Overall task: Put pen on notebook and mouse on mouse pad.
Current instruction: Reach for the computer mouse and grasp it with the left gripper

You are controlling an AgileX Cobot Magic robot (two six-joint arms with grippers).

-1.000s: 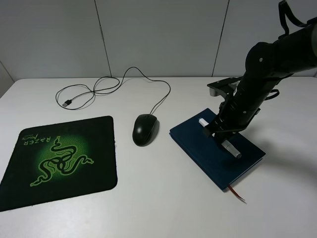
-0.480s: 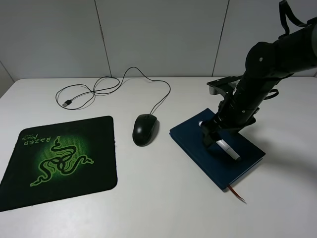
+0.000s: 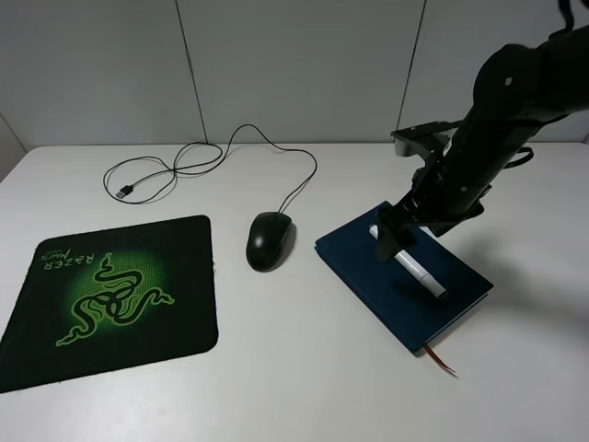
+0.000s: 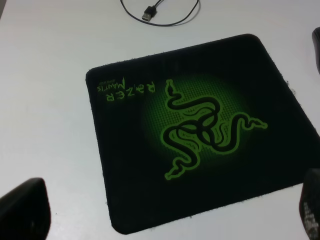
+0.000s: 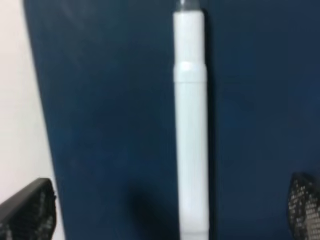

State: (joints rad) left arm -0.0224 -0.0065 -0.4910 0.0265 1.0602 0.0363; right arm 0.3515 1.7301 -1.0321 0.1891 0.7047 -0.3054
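Observation:
The white pen (image 3: 421, 273) lies flat on the navy notebook (image 3: 359, 262), at an angle across its cover. My right gripper (image 3: 391, 241) hangs open just above the pen's far end and holds nothing. In the right wrist view the pen (image 5: 190, 125) runs lengthwise on the notebook (image 5: 110, 100) between the spread fingers (image 5: 27, 207). The black mouse (image 3: 270, 240) rests on the table between the notebook and the mouse pad (image 3: 110, 285). My left gripper (image 4: 167, 212) is open, high up and short of the near edge of the mouse pad (image 4: 200, 125); its arm is out of the exterior view.
The mouse cable (image 3: 230, 152) loops across the back of the white table to a USB plug (image 3: 122, 191). A reddish ribbon (image 3: 442, 359) sticks out of the notebook's near end. The mouse's edge (image 4: 316, 35) shows in the left wrist view.
My right gripper has let go of the pen and risen off it, shifting slightly back. The pen stays on the notebook. Mouse and pad have not moved.

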